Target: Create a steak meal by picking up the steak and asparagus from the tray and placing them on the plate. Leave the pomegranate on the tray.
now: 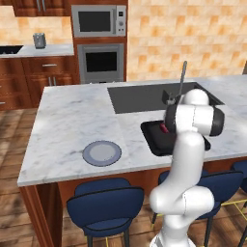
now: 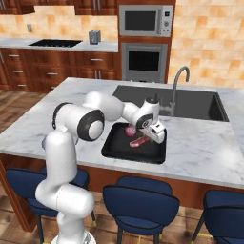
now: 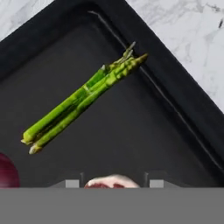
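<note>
**Gripper down on the steak in the tray**

The gripper is low over the black tray, in the middle of the right base view. Its two fingers stand on each side of the steak and seem to pinch it. In the hand view the steak peeks up at the bottom edge, between the finger tips. The asparagus lies slanted across the middle of that view, on the tray floor. The pomegranate sits at the lower left edge, also on the tray. In the left base view the round plate rests on the white bench, well apart from the tray, toward the lower left.
</note>
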